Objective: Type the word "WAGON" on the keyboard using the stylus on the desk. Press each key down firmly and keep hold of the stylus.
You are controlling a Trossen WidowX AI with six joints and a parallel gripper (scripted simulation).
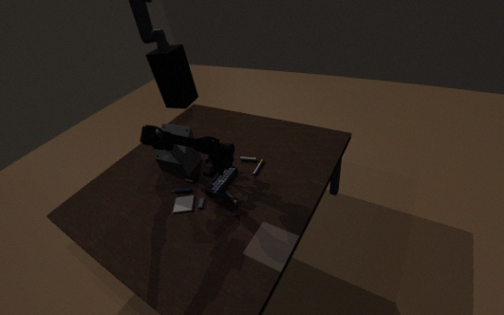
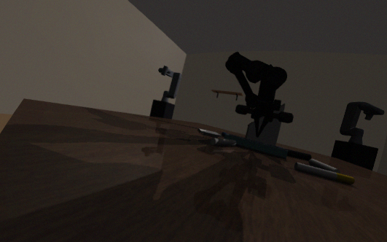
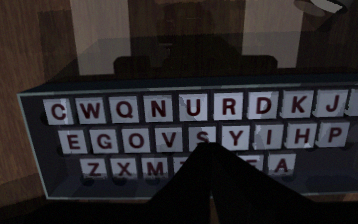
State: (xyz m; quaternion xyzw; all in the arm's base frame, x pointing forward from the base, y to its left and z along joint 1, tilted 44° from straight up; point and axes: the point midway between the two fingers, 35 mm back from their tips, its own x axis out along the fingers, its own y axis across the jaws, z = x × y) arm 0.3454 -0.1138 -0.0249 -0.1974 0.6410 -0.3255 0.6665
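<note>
Dim room, dark wood table (image 1: 128, 223). Left of the claw (image 3: 211, 150) sit keys W and G, the keyboard (image 3: 32, 130) right under it; claw's pinched together on nothing, so the yellow-tipped stylus (image 1: 258, 167) lies off right, ungrabbed

Arm (image 2: 259, 78) bent downward; fingers fully closed, empty.
</note>
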